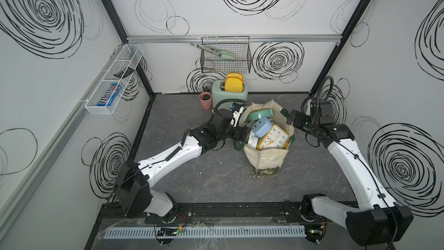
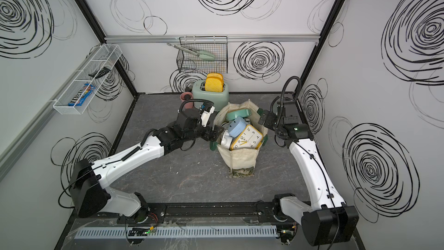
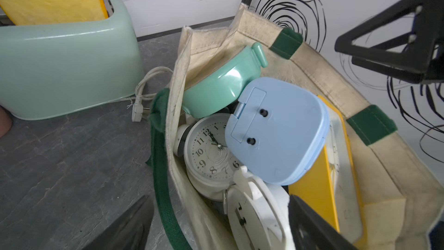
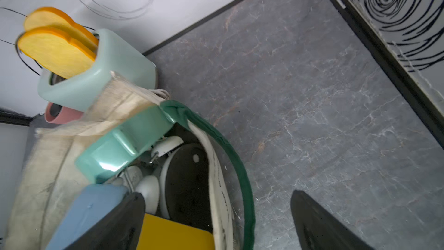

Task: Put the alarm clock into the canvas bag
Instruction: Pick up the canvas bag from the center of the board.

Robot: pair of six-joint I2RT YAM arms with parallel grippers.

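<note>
We are looking past our right gripper [image 4: 217, 194], jaws spread wide: one finger is hanging over the canvas bag [image 4: 48, 155], the other over bare tabletop [image 4: 312, 80]. Inside, a mint clock [image 4: 120, 147], blue clock [image 4: 91, 210] and yellow clock [image 4: 173, 234] are crowding together (a white clock [image 4: 149, 192] is showing beneath, partly hidden). A toaster [image 4: 115, 68] is standing by the tabletop's wall edge.

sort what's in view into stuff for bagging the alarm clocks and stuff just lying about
Job: canvas bag, yellow alarm clock, blue alarm clock, mint alarm clock, white alarm clock.
Lying about: toaster, pink cup, tongs, m&m's pack.
</note>
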